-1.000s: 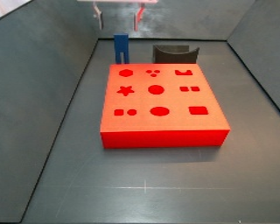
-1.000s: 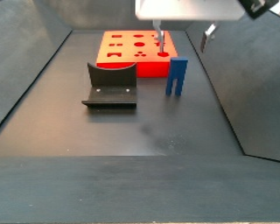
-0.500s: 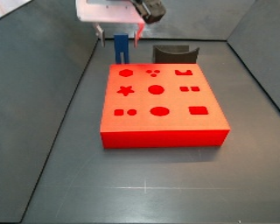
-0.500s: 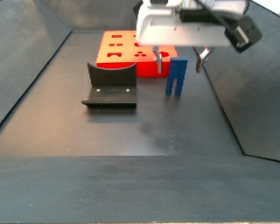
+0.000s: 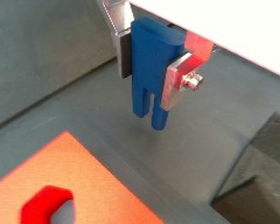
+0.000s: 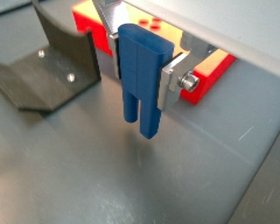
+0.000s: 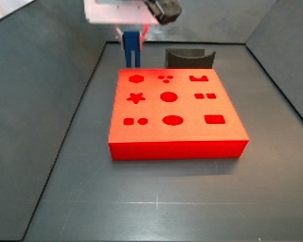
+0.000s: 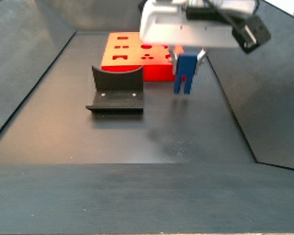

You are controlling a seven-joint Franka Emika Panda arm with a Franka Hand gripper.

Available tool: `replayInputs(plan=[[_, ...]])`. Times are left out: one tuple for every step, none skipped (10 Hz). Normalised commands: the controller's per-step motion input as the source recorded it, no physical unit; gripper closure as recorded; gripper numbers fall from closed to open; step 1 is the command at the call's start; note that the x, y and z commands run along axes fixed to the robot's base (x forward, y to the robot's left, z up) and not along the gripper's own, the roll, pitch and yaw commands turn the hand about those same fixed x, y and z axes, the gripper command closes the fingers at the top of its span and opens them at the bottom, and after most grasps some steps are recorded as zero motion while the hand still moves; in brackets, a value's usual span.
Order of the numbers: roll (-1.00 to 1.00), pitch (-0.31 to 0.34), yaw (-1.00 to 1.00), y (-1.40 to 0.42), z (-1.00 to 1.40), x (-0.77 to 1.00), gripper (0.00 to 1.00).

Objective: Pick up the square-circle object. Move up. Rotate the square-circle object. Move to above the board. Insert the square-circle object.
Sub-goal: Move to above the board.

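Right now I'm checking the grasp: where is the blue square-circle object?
In both wrist views the square-circle object sits between the gripper fingers, prongs down, beside the red board.

Side view: high, looks down length of desk [image 7: 65, 170], board [image 7: 174, 112] near, hand [image 7: 132, 38] and fixture [image 7: 188, 58] beyond. Side view: opposite end, fixture [image 8: 115, 92] near, board [image 8: 137, 53] far. Both share board, fixture, hand. Wrist views: close, looking down past square-circle object [image 5: 150, 74] [image 6: 143, 79] between fingers [image 5: 178, 80] [image 6: 175, 77]; both catch board corner.
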Motion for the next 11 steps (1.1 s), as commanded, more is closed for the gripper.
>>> replayInputs(plan=[[0.08,0.05,-0.1,-0.08,1.0,0.1,1.0],[0.08,0.064,-0.07,-0.08,1.0,0.09,1.0],[0.07,0.083,-0.04,-0.08,1.0,0.09,1.0],[0.07,0.09,-0.03,-0.07,1.0,0.09,1.0],[0.07,0.094,-0.01,-0.07,1.0,0.09,1.0],[0.07,0.093,0.0,-0.07,1.0,0.09,1.0],[0.06,0.089,0.01,-0.07,1.0,0.08,1.0],[0.06,0.088,0.02,-0.06,1.0,0.08,1.0],[0.05,0.093,0.02,-0.06,1.0,0.08,1.0],[0.04,0.093,0.03,-0.06,1.0,0.07,1.0],[0.04,0.092,0.03,-0.05,1.0,0.07,1.0]])
